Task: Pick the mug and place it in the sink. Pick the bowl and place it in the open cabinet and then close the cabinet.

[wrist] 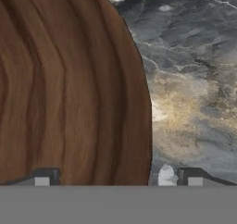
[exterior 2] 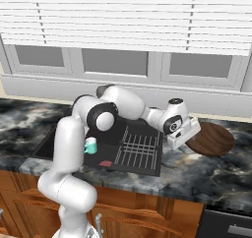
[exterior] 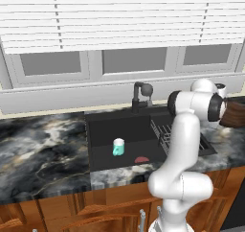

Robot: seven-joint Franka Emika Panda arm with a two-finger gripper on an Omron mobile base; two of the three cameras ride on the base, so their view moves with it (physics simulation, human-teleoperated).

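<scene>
The sink (exterior: 103, 130) is a black basin set into the dark marbled counter (exterior: 43, 149), with a dark faucet (exterior: 140, 96) at its back edge. The mug (exterior: 118, 146) stands upright on the basin floor, teal with a white rim; nothing can be seen inside it from here. A small flat red object (exterior: 141, 159) lies on the basin floor just beside the mug, towards the front wall. A light grey wire rack (exterior 2: 139, 149) covers the right part of the basin; nothing rests on it.

The bowl (exterior 2: 212, 138) sits on the counter to the right of the sink, wide, shallow, dark brown wood, nothing inside it. The arm reaches across the sink to it, and the gripper (exterior 2: 186, 135) is at the bowl's left rim. In the hand view the wood grain lies close under the camera, and the two fingertips (wrist: 42, 177) stand wide apart, one over the bowl and one over the counter, so the rim lies between the open jaws. Contact with the rim cannot be judged.

No labels, brands or writing are readable on anything.
</scene>
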